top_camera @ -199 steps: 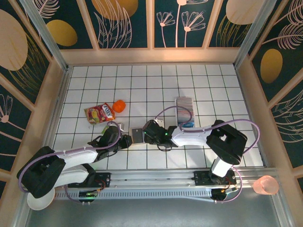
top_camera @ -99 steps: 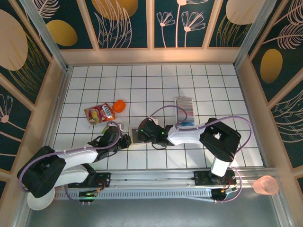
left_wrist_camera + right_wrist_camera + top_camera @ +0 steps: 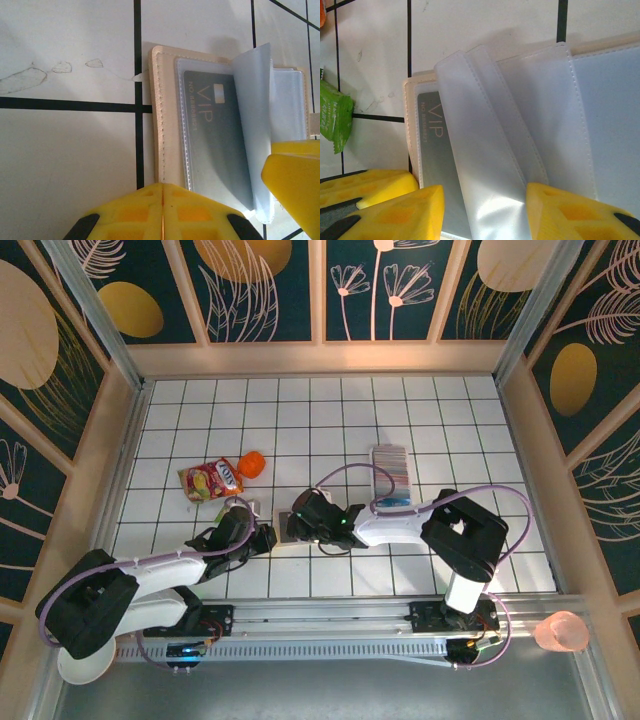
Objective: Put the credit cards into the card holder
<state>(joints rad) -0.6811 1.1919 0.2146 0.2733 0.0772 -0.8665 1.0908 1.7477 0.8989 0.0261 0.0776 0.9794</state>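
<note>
**Both tools at the open card holder, one card in its sleeve**

Top view: the left arm lies low, running from lower left up and right toward centre. The right arm folds at its elbow in the lower right, forearm stretched left. The two wrists meet just left of centre on the white tiled counter (image 3: pixel 330 420).

The card holder (image 3: pixel 161 120) lies open and flat between them, beige cover down. A grey VIP card (image 3: pixel 215 145) sits inside a clear sleeve (image 3: pixel 485 150). Several sleeve leaves are fanned out, and one stands raised over the card.

Left tool (image 3: pixel 162 187): fingers together, seam closed, tips at the lower edge of the beige cover. I cannot tell if they pinch it.

Right tool (image 3: pixel 485 192): fingers apart, straddling a sleeve leaf, not clamped on it.

The remaining credit cards (image 3: pixel 392 468) lie in a row right of centre, well apart from the holder. A snack packet (image 3: pixel 210 480) lies to the upper left of the left tool.
</note>
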